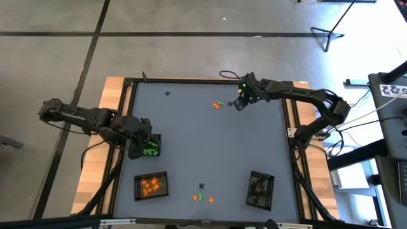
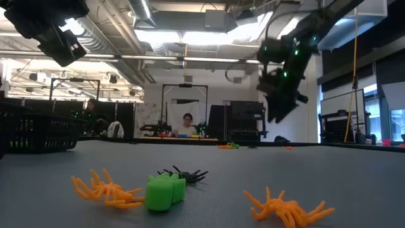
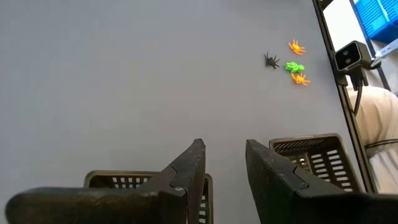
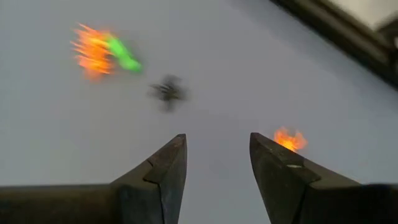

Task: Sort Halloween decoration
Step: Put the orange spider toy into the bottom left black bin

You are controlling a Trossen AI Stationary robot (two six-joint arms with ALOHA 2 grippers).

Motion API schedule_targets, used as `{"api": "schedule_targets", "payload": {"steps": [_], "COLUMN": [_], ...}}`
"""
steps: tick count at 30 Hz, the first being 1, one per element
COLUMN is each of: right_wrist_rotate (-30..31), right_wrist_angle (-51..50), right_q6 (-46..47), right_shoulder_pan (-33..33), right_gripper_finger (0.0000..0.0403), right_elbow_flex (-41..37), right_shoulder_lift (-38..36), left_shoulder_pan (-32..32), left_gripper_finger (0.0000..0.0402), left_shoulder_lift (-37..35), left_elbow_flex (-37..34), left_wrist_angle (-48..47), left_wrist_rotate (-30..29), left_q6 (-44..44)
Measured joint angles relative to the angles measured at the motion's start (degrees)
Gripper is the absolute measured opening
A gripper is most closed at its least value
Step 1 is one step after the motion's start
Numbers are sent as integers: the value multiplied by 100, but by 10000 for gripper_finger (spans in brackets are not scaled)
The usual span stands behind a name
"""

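Overhead, the left pincer (image 1: pixel 147 147) is seen above the tray (image 1: pixel 151 145) holding green trinkets (image 1: pixel 151 151) at the tabletop's (image 1: pixel 191 140) left edge; its fingers (image 3: pixel 186 171) are spread with nothing between them. The right pincer (image 1: pixel 240 104) is held at the far side, fingers (image 4: pixel 163 169) likewise parted and empty, just beside an orange and green pair (image 1: pixel 218 105). Orange trinkets (image 1: pixel 150 185) are gathered in a near-left tray (image 1: pixel 151 185), dark ones in a near-right tray (image 1: pixel 260 189). Between those trays, a black spider (image 2: pixel 185 173), a green piece (image 2: pixel 164 190) and two orange spiders (image 2: pixel 104 189) are left loose on the tabletop.
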Motion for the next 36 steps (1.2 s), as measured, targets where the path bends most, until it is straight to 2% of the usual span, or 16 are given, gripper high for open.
{"api": "schedule_targets", "payload": {"steps": [5, 12, 24, 28, 34, 36], "right_wrist_rotate": [-39, 58, 211, 178, 82, 10], "right_wrist_angle": [-256, -247, -7, -25, -309, -574], "right_q6": [-37, 104, -83, -266, -459, -496], "right_shoulder_pan": [-407, -879, -1035, -1031, -1024, -1026], "right_gripper_finger": [175, 175, 169, 129, 26, 9], "right_elbow_flex": [0, 7, 28, 44, 150, 235], "right_shoulder_lift": [516, 792, 1394, 1485, 1460, 1411], "left_shoulder_pan": [-2, -2, -2, -2, -2, -2], "left_gripper_finger": [108, 108, 108, 108, 108, 108], "left_shoulder_lift": [0, 0, 0, 0, 0, 0], "left_elbow_flex": [0, 0, 0, 0, 0, 0], "left_wrist_angle": [0, 1, 9, 7, 7, 3], "left_wrist_rotate": [-2, -4, -37, -37, -35, -35], "left_q6": [0, -2, -2, -11, -87, -186]}}
